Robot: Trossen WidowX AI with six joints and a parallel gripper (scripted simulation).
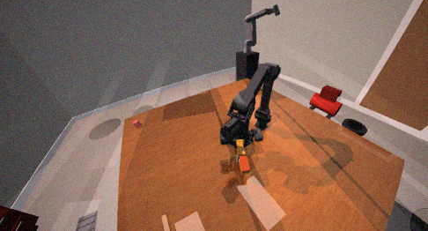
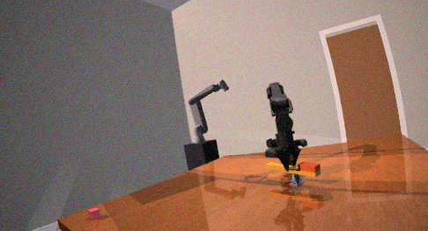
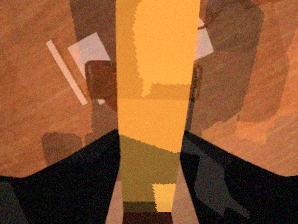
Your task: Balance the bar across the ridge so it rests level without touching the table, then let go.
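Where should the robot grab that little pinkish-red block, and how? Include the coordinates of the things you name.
Pinch two opposite upright sides of the block (image 1: 136, 122) (image 2: 94, 213), coming straight down from above. It's a small cube with flat sides, near the table's edge, so a gentle pinch should probably work.
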